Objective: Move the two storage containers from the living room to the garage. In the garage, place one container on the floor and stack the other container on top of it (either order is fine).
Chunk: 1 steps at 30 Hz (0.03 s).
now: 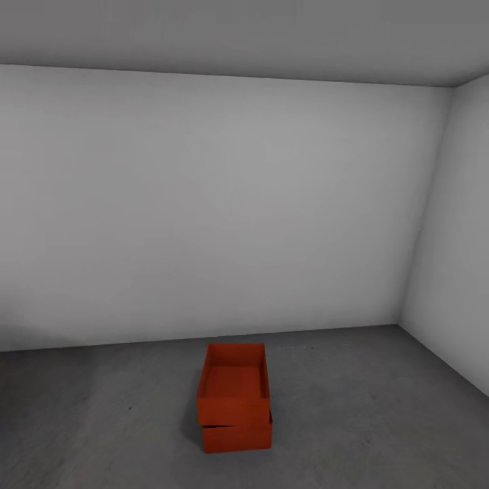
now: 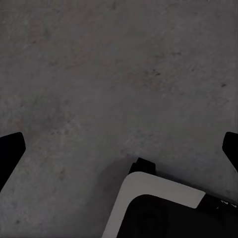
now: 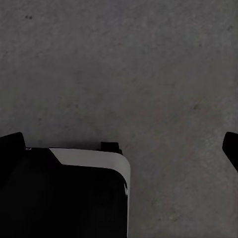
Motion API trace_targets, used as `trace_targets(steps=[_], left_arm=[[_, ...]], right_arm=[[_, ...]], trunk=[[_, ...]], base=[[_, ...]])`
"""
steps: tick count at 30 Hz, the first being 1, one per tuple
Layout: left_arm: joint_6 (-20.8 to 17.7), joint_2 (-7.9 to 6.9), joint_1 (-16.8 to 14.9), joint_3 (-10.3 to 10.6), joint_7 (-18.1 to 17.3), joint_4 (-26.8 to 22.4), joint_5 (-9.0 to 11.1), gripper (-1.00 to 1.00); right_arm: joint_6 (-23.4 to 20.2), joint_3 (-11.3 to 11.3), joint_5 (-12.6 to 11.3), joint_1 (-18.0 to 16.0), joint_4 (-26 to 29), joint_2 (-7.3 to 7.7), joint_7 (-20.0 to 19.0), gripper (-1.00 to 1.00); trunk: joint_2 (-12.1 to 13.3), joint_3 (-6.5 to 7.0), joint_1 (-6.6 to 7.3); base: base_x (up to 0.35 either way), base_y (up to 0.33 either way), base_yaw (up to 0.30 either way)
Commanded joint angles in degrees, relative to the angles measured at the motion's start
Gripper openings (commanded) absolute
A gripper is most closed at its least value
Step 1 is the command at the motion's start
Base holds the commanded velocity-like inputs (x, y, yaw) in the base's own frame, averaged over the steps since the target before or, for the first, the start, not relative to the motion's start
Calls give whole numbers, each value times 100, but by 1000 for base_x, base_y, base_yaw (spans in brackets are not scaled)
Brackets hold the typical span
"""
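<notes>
In both wrist views the finger ends are cut off at the picture edges, so we see only dark tips of the left gripper (image 2: 119, 148) and the right gripper (image 3: 119, 146). On each, the tips stand far apart with nothing between them but bare floor (image 2: 99, 74). A white and black part of the robot's base (image 2: 163, 208) shows below each.

In the head view, the two storage containers sit stacked on the dark grey floor near the back wall (image 1: 204, 204). The upper container (image 1: 233, 387) rests slightly askew on the lower container (image 1: 237, 436). The upper one is empty; the lower's interior is hidden.
</notes>
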<state>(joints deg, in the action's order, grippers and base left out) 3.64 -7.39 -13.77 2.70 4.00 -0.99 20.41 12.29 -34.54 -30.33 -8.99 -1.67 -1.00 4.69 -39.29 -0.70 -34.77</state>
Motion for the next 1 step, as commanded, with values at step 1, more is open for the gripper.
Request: trace_targets(steps=[1], left_arm=[[14,0,-3,30,12,2,33,100]], right_arm=[[28,-50,-43,-7,-18,-5,6,100]], trunk=[[-6,-7,-2]], base=[[0,0,0]])
